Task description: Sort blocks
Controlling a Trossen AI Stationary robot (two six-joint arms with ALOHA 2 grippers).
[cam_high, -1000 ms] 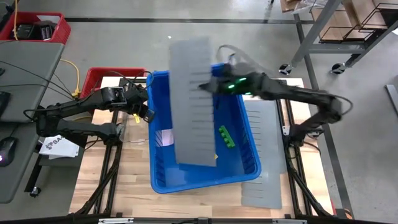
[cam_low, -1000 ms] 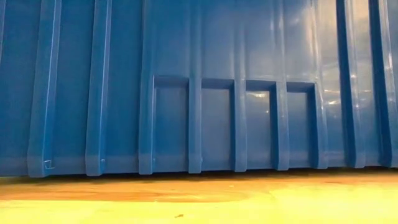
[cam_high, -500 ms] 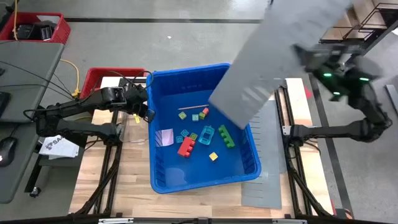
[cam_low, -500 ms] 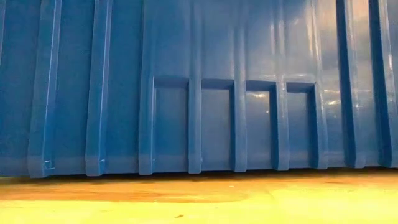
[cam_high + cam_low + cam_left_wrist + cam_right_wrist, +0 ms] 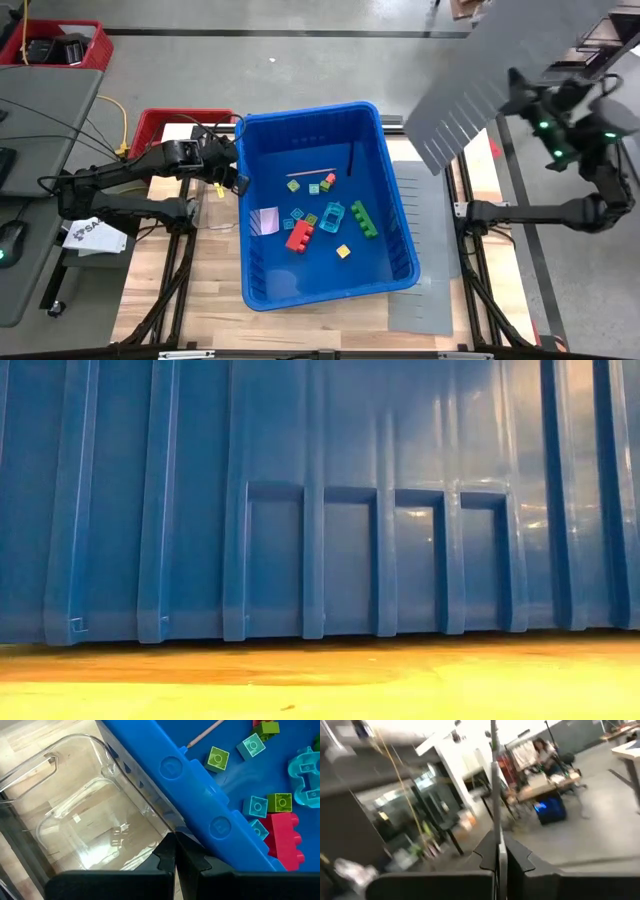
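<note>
1. Right pincer (image 5: 522,97) clamped on grey divider panel (image 5: 480,70), up beyond blue bin (image 5: 395,215); set it down clear of bin.
2. Blocks (image 5: 325,215) loose on bin floor.
3. Left pincer (image 5: 232,183) closed, empty, at bin's rim.

Light wooden surface (image 5: 215,290) seen from above, planks running across. Directly on it: large blue bin (image 5: 262,290) at centre, its ribbed outer wall (image 5: 320,500) filling the low view; flat grey divider panel (image 5: 425,300) just beside the bin's right side, partly under it; clear plastic container (image 5: 85,820) touching the bin's left wall.
</note>
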